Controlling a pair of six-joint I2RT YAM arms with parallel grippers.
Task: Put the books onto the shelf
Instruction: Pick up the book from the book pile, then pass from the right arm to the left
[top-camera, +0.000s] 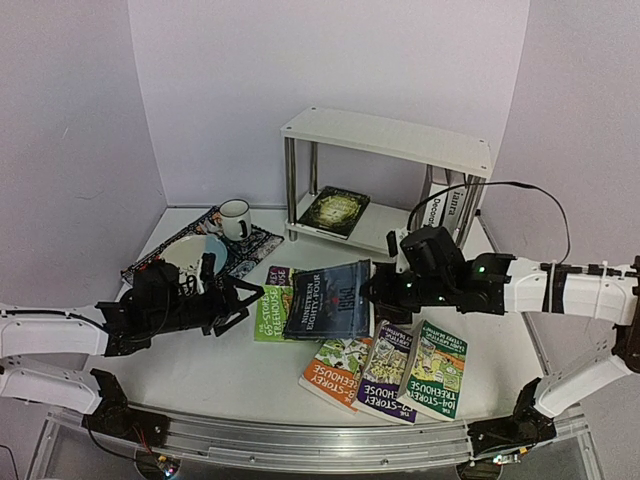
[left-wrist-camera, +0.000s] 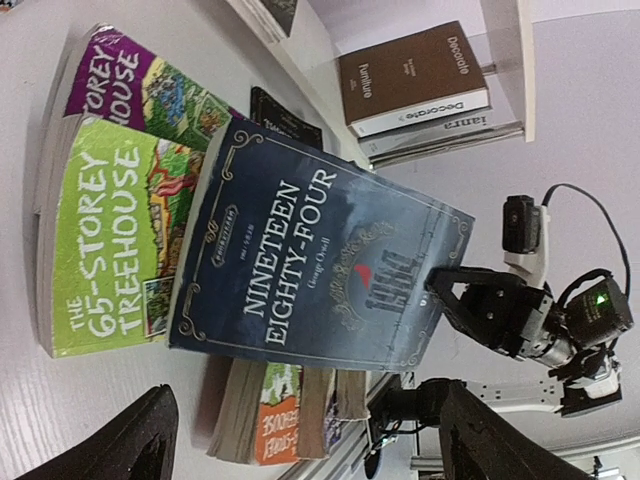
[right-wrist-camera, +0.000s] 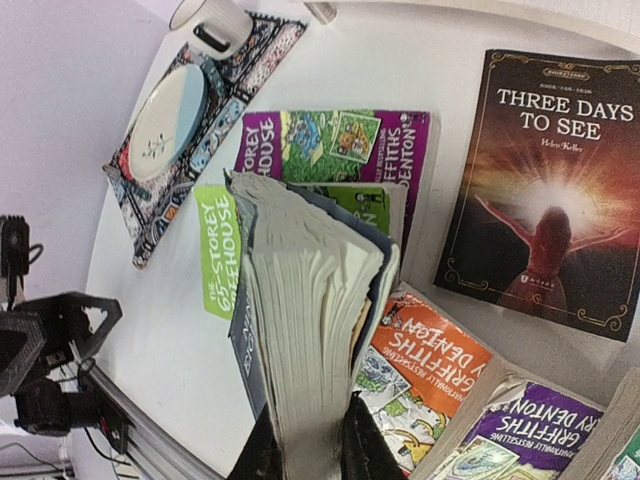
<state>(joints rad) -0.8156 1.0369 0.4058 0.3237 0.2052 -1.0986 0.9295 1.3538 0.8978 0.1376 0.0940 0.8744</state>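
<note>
The blue book mid-desk reads "NINETEEN EIGHTY-FOUR", and the lime book under its left side reads "THE 65-STOREY TREEHOUSE". The dark book on the desk in front of the shelf says "THREE DAYS TO SEE", and the brown book at the shelf's right end says "Decorate" and "furniture". The near orange book carries "GRIFFITHS DENTON", and the near right green book reads "104-STOREY TREEHOUSE".
</note>
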